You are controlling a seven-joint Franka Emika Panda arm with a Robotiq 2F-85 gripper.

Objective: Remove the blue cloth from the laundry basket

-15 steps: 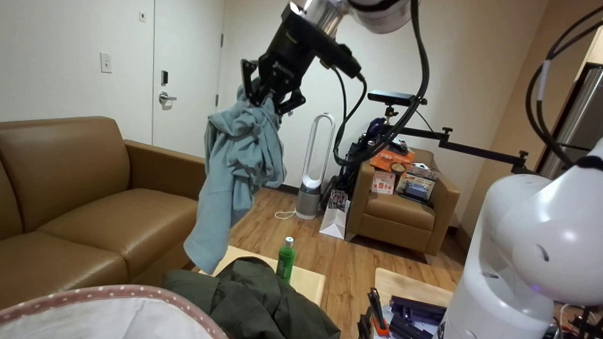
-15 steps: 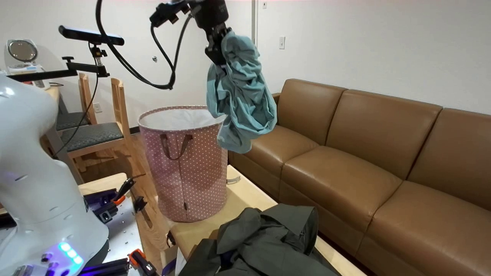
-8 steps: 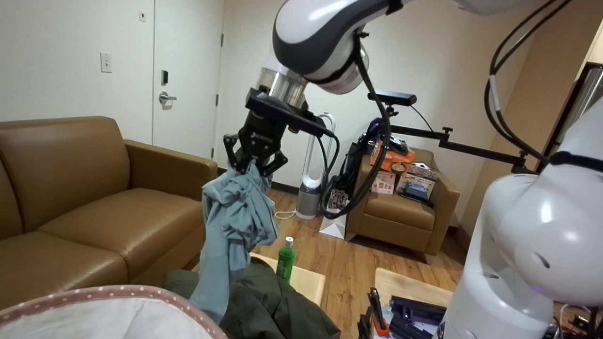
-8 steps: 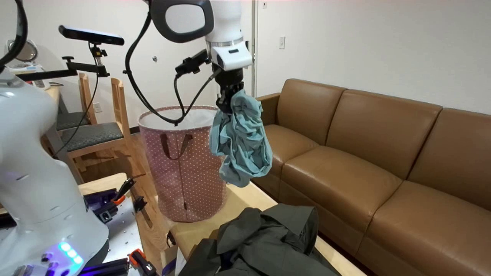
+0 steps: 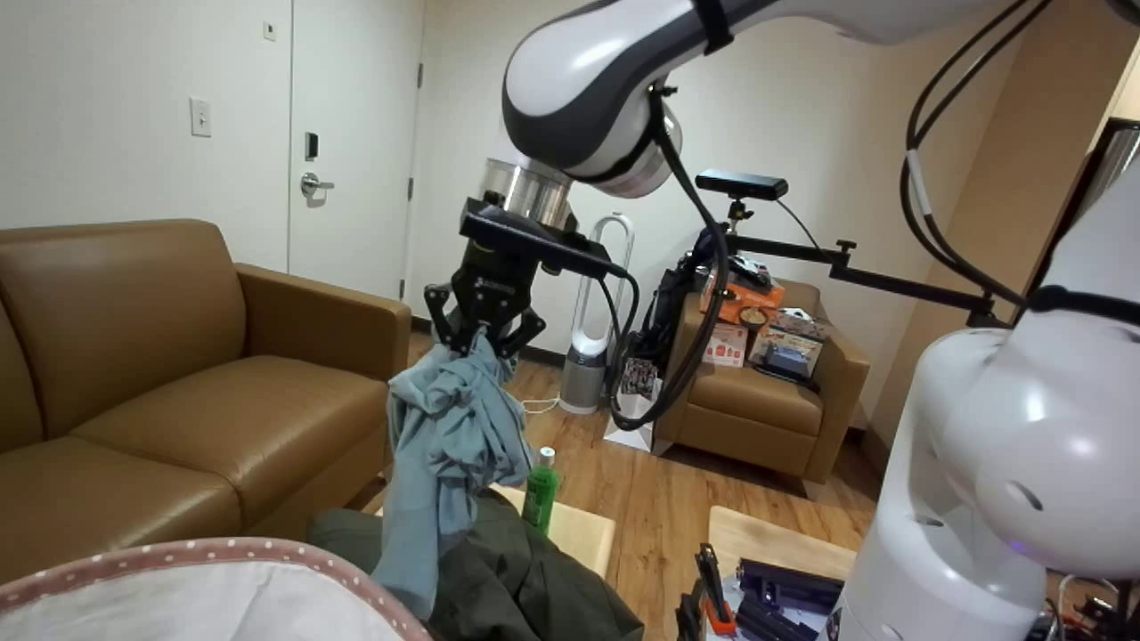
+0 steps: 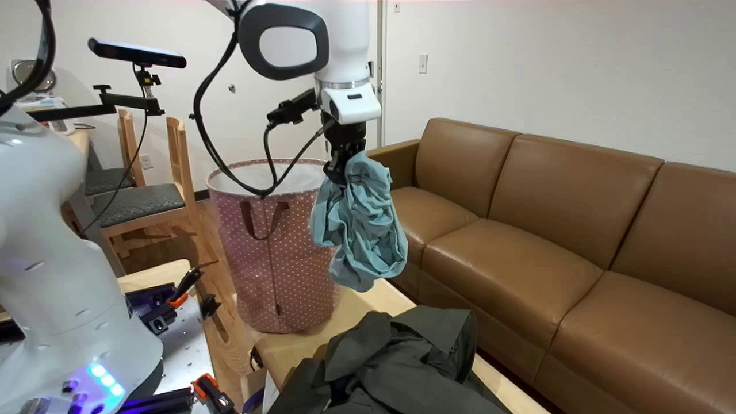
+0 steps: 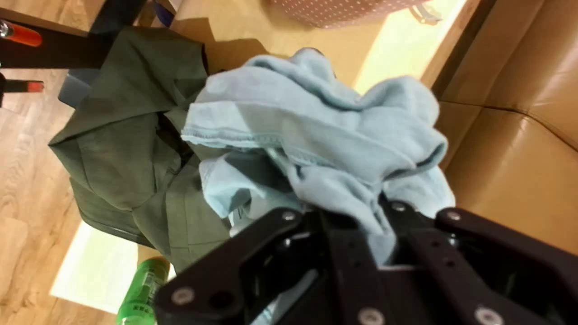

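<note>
Black two-fingered gripper (image 5: 482, 344), clamped on one crumpled pale-blue cloth (image 6: 365, 230). Cloth hangs outside pink white-dotted fabric basket (image 6: 250, 270), presumably for setting down.

The crumpled blue cloth (image 6: 368, 224) hangs outside the upright pink laundry basket (image 6: 287, 270) with white dots.

It's pale blue on the crumpled cloth (image 6: 368, 230)! White polka dots pop on the round pink fabric basket (image 6: 282, 270), dark olive covers the rumpled fabric heap (image 6: 411, 368), brown the leather sofa (image 6: 575, 230).
</note>
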